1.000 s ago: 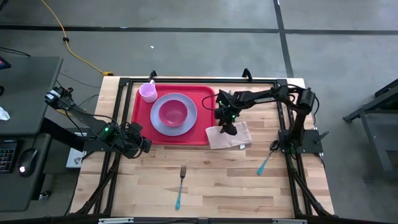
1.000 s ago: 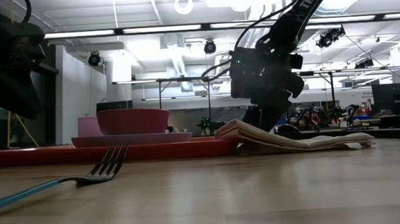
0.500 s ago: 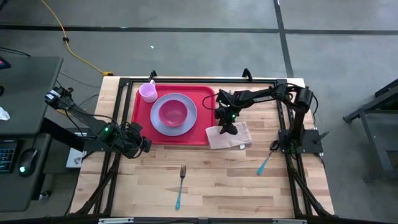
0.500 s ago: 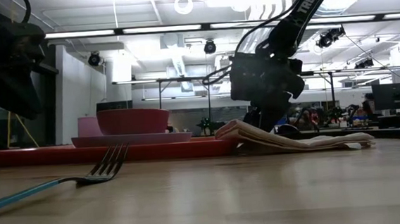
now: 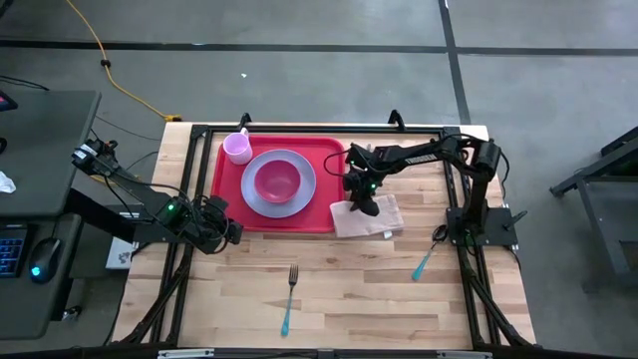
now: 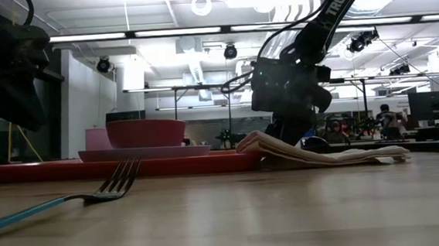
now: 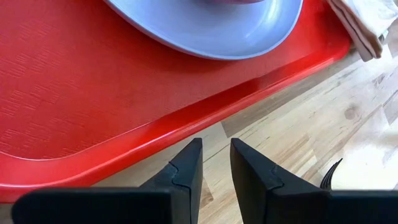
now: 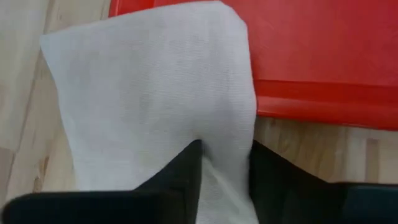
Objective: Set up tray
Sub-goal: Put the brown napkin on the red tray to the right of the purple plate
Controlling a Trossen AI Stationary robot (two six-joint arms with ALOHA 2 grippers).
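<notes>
The right gripper (image 8: 221, 165), about half open a second ago, is now closing on a fold of the white napkin (image 5: 366, 217) that is overlapping the right rim of the tray (image 5: 227, 194), so lifting it looks imminent. The left gripper (image 7: 214, 165) is waiting just beside the tray's near-left edge, jaws narrowly apart, holding nothing. On the table are lying one tray carrying one plate (image 5: 302, 196), one bowl (image 5: 276, 180) and one cup (image 5: 237, 149), plus one napkin, one fork and one spoon.
</notes>
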